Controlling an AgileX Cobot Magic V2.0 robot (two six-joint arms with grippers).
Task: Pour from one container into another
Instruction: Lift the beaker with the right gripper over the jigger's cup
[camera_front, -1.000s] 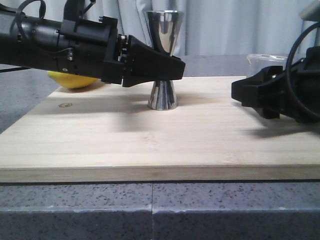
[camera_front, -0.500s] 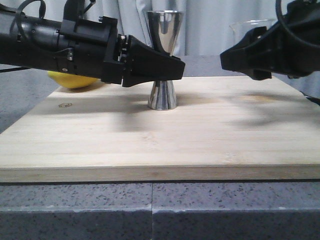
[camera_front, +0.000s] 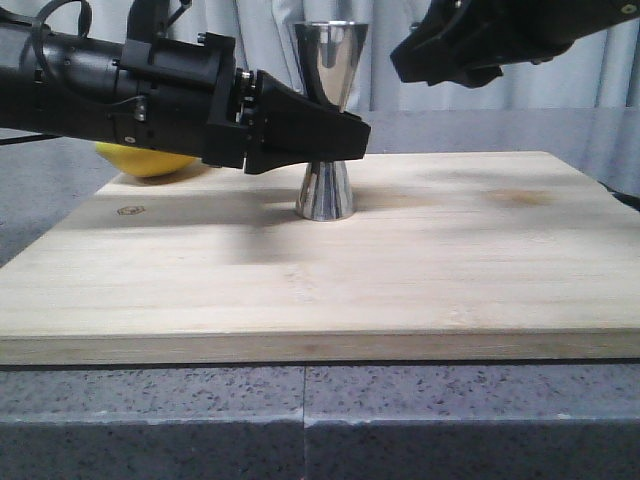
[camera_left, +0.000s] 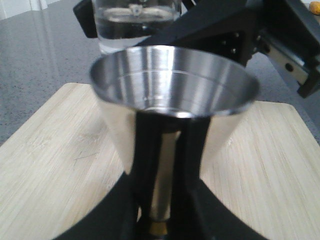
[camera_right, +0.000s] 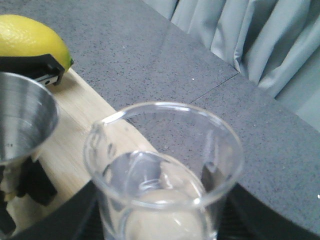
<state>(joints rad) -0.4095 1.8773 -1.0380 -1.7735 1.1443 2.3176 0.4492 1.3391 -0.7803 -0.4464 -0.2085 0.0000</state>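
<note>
I hold the jigger (camera_front: 327, 120) steady with my left gripper (camera_front: 340, 140), its fingers pinching the narrow waist while the base rests on the bamboo cutting board (camera_front: 420, 260). The jigger stands upright, long axis vertical, open upper cone facing straight up; in the left wrist view its bowl (camera_left: 175, 85) looks empty.

My right gripper (camera_front: 440, 55) hangs high, to the right of the jigger's rim and apart from it. It is clamped on the glass beaker (camera_right: 162, 175), which is tilted toward the jigger with clear liquid filling roughly the lower half. The beaker's axis leans away from vertical, and in the right wrist view its pouring lip (camera_right: 111, 120) points toward the jigger's rim (camera_right: 25, 117).

To pour well, I judge I need to bring the lip just above the middle of the cone before tilting further, then roll the wrist slowly so the stream falls inside the rim and doesn't run down the outer steel. The left grip must not yield. A lemon (camera_right: 32, 40) lies behind the left arm, out of the way.
</note>
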